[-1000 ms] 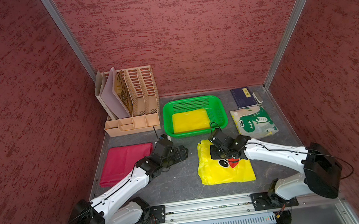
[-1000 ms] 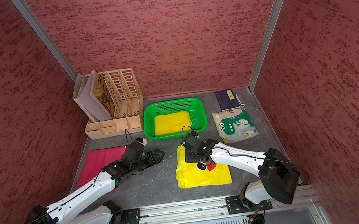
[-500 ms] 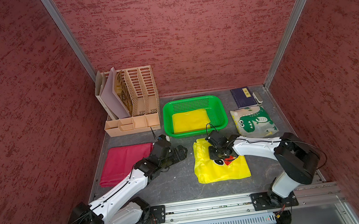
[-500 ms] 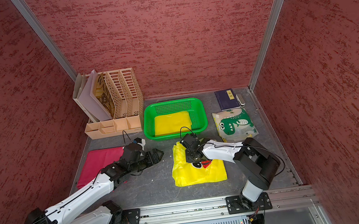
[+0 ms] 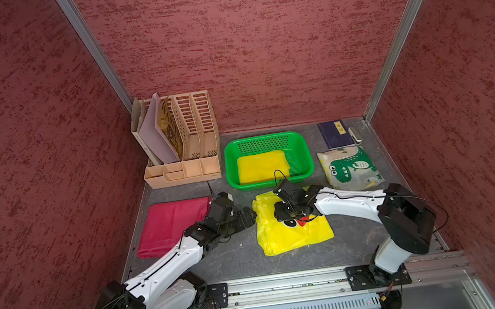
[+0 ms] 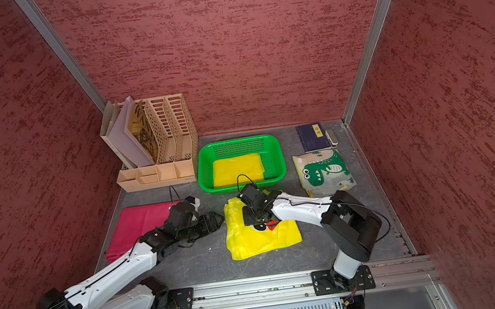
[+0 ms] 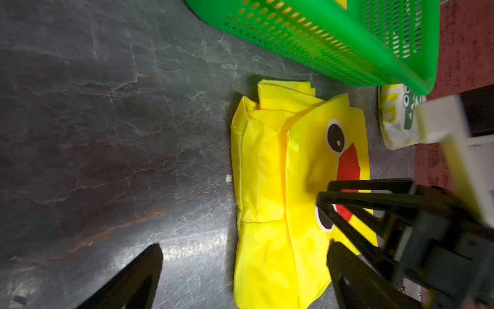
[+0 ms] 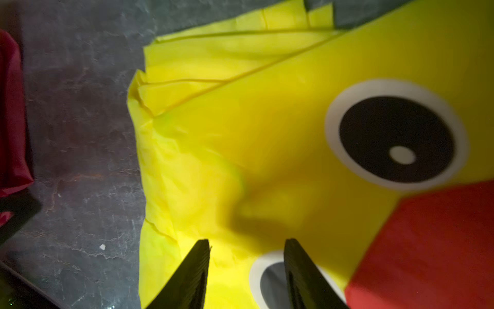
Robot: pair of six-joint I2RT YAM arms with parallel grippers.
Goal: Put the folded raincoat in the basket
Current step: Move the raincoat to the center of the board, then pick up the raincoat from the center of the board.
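The folded raincoat (image 5: 292, 230) (image 6: 260, 234), yellow with a duck face, lies flat on the table in front of the green basket (image 5: 265, 137) (image 6: 238, 140). My right gripper (image 8: 247, 244) (image 5: 283, 215) points down onto its duck face, jaws parted over the fabric, pinching nothing. My left gripper (image 7: 244, 247) (image 5: 249, 215) is wide open just left of the raincoat (image 7: 267, 187), low over the table. The raincoat's near edge lies between its fingers in the left wrist view. A plain yellow folded sheet (image 5: 262, 166) lies inside the basket (image 7: 320, 40).
A tan file organizer (image 5: 180, 144) stands back left. A red folded cloth (image 5: 171, 227) lies left, under the left arm. A dinosaur-print packet (image 5: 350, 167) and a dark blue book (image 5: 336, 134) lie at the right. Red walls enclose three sides.
The right gripper's jaws have parted after being shut on the raincoat. The raincoat has slid left toward the left gripper. The left gripper stays open.
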